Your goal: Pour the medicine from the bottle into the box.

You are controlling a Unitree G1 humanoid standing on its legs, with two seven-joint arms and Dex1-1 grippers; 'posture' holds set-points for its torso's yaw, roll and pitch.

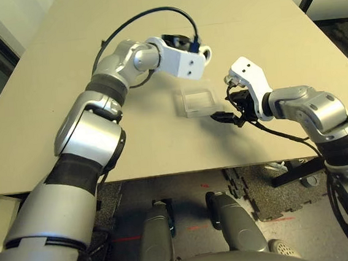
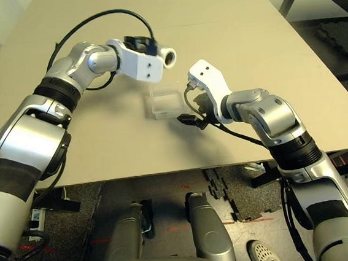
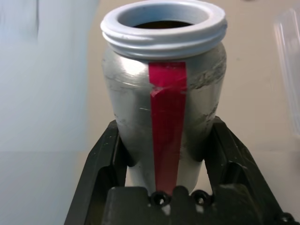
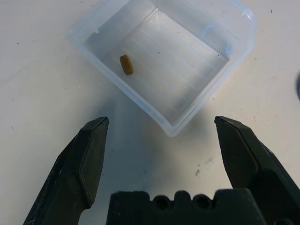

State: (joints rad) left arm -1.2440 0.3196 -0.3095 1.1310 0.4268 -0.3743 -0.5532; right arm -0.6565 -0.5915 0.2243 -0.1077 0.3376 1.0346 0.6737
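My left gripper (image 3: 164,154) clamped bottle (image 3: 164,89), uncapped, held above table (image 1: 68,116) just beside box (image 4: 164,65); one pill (image 4: 126,64) lay inside; right gripper (image 4: 164,159) wide, empty; pouring step; next likely setting bottle down.

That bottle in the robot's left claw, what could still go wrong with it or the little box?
The left gripper holds the bottle open-mouthed beside the box, so anything left inside might spill onto the table. The box is light clear plastic holding one brown pill; the right gripper sits open close beside it, and a nudge could tip the pill out.
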